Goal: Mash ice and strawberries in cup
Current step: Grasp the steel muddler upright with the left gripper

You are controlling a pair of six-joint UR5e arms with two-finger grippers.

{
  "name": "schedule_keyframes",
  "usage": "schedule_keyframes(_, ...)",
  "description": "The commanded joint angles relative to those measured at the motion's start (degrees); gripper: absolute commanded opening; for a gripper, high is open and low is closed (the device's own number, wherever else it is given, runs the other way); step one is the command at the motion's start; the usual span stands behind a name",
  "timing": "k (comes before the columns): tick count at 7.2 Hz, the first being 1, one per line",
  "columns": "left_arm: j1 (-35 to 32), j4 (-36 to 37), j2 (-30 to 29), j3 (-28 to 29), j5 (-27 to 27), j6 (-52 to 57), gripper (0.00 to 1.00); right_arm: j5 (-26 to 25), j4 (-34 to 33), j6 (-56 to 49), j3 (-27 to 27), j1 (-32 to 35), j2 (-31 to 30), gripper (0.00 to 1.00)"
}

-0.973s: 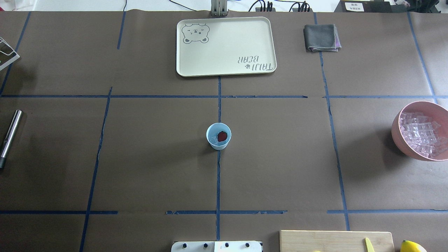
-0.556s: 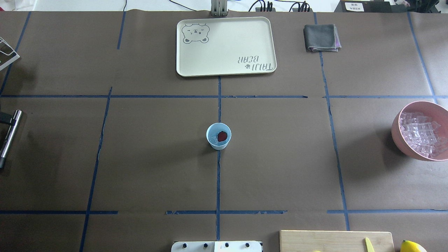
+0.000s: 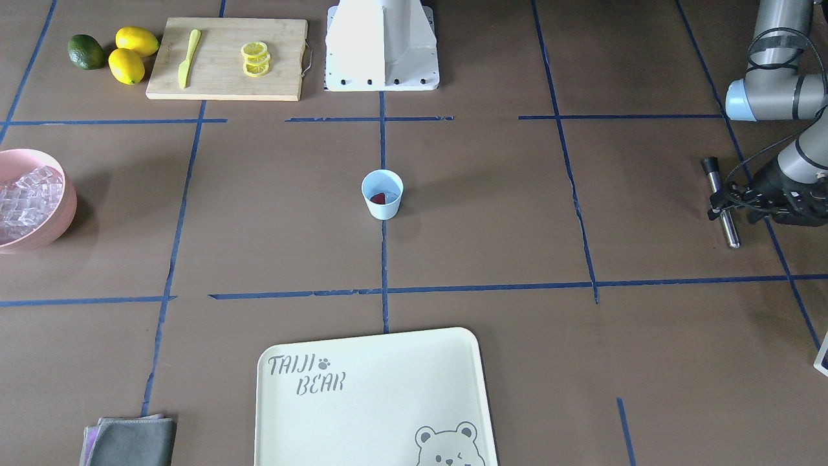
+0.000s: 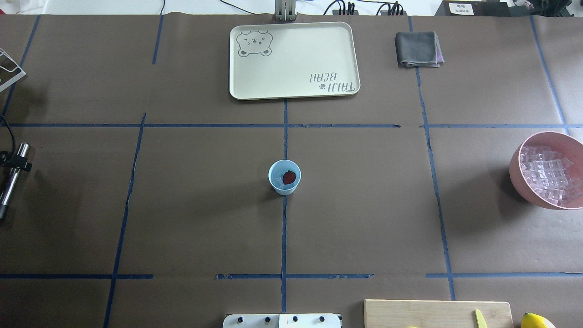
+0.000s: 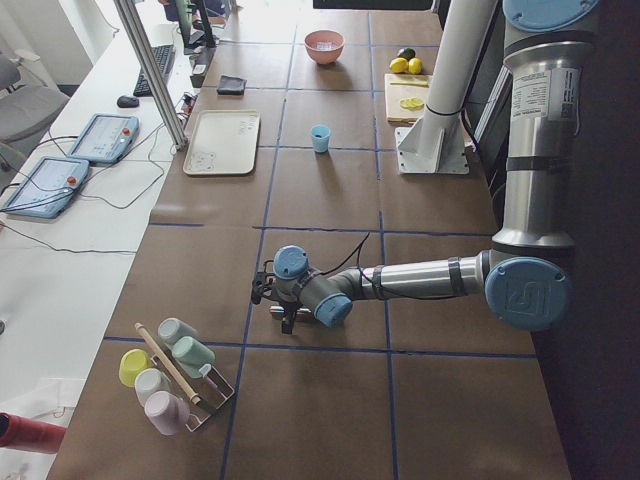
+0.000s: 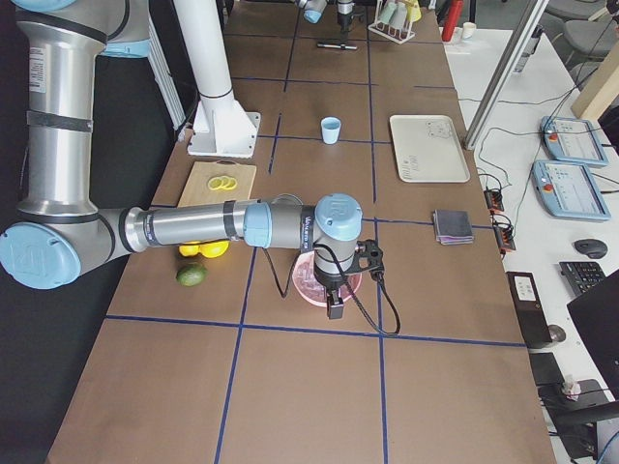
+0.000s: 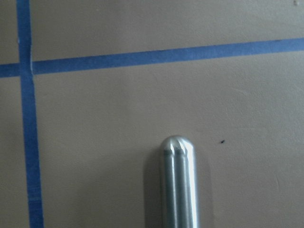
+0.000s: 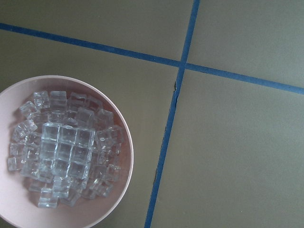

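The light blue cup [image 4: 284,177] stands at the table's middle and also shows in the front-facing view [image 3: 382,194]. In it lie the red strawberry [image 4: 289,177] and some ice [image 4: 276,182]. More ice [image 8: 66,152] fills a pink bowl [image 4: 528,191] at the right edge. A metal rod [image 4: 10,184] lies at the left edge. My left gripper [image 3: 720,204] is low over the rod [image 3: 723,213], its fingers astride the far end, and looks open. My right gripper shows only in the exterior right view [image 6: 334,307], above the bowl; it is open.
A cream tray [image 4: 294,59] and a folded grey cloth [image 4: 418,48] lie at the far side. A cutting board [image 3: 226,58] with lemon slices and a yellow knife, two lemons and a lime sit by the robot base [image 3: 381,45]. A cup rack [image 5: 170,370] stands beyond the left gripper.
My left gripper has come into the overhead view at the left edge and moved over the rod's far end. Rod, cup and bowl have not moved.
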Motion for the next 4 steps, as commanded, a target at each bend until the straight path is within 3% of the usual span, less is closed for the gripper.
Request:
schedule_keyframes(1, 0.4, 0.3, -0.2, -0.3, 0.6, -0.1, 0.05, 0.0, 0.0, -0.1, 0.1, 0.0, 0.0, 0.99)
schedule_keyframes(2, 0.4, 0.3, -0.1, -0.5, 0.5, -0.1, 0.00, 0.0, 0.0, 0.0, 0.1, 0.0, -0.1, 0.99)
schedule_keyframes(4, 0.3, 0.6, -0.1, -2.4, 0.6, 0.0, 0.00, 0.0, 0.0, 0.0, 1.4, 0.0, -0.9, 0.99)
